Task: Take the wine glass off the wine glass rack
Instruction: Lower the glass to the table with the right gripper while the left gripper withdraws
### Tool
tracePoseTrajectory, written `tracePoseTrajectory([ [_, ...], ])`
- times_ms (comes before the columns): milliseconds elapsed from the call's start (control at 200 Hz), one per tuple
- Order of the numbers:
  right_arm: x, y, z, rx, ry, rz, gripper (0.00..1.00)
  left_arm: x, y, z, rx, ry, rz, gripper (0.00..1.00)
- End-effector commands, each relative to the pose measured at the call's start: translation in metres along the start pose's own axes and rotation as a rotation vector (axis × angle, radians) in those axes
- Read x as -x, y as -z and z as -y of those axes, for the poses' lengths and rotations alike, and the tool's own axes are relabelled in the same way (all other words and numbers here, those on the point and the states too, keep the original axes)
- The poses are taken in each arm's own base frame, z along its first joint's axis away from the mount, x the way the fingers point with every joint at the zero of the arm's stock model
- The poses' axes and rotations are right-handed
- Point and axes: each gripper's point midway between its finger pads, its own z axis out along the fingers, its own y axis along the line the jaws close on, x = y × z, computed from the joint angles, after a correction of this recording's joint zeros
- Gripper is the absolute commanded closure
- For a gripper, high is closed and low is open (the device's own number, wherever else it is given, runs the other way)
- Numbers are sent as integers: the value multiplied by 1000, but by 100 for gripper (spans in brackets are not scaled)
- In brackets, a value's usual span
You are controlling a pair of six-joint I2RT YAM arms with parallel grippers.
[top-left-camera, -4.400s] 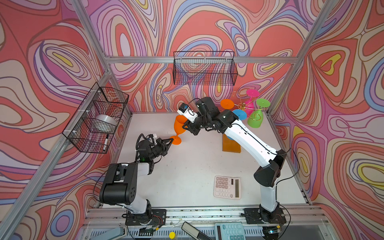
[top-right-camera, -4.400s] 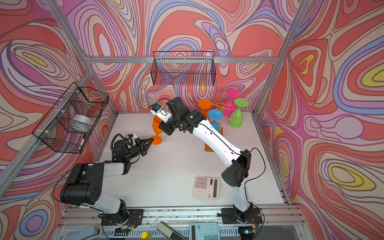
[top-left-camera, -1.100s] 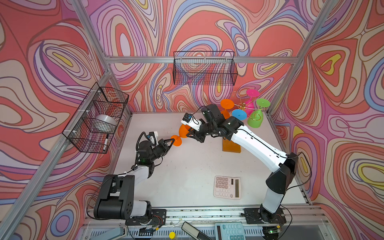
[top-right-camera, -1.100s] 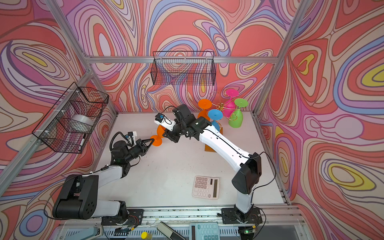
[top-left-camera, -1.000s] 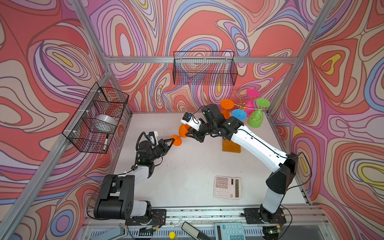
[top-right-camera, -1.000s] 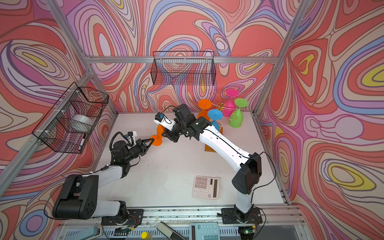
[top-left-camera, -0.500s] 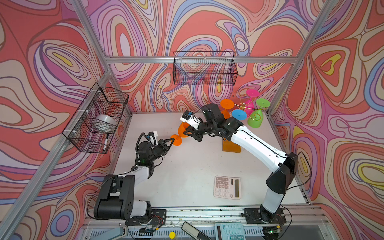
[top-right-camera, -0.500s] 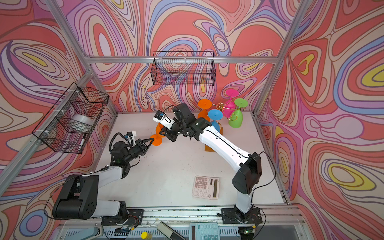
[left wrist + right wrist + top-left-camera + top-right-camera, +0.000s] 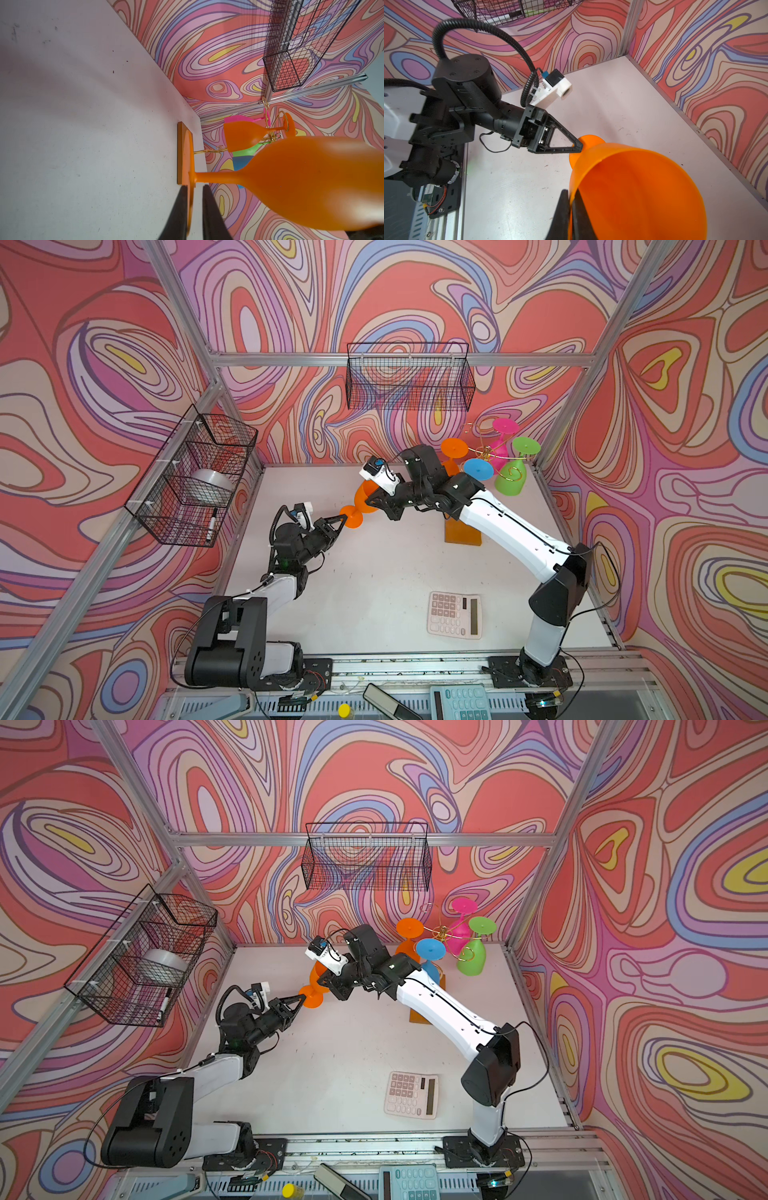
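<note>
Because the left gripper [image 9: 194, 187] is parted loosely about the foot of the orange wine glass [image 9: 362, 502], the glass is carried by the right gripper [image 9: 571, 193] alone. That gripper is clenched on the thin rim of the bowl above the table [image 9: 374, 580], well left of the wine glass rack [image 9: 462, 536] at the far right. From so slight a pinch the glass could be swung or dropped, or twisted loose if its foot is snagged by the left fingertips [image 9: 180, 207]. Against the earliest frame, both elbows are further out to the sides; a second ago the foot was clamped by the left jaws.
</note>
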Motion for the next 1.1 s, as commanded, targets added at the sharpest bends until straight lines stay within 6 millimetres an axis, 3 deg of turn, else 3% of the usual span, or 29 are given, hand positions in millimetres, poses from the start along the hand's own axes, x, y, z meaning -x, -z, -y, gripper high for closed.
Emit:
tracePoseTrajectory([
  [0,-6,-9,18,-77,-25,-39,100,6,6,13,7,-61,28,48],
  [195,-15,-19,57,-235,-51,-108,100,8,20,8,115,-107,60,34],
  [571,-35,-40,121,-391,-90,-188,100,9,43,-4,287,-163,91,24],
  [586,-34,-40,123,-398,-90,-185,100,15,42,9,271,-184,102,24],
  [641,-34,-40,131,-418,-95,-179,100,18,45,16,284,-217,110,20],
  [846,-40,-48,157,-477,-102,-173,100,20,53,29,332,-280,98,11],
  [1092,-52,-64,168,-485,-75,-191,100,22,52,38,322,-293,89,9],
])
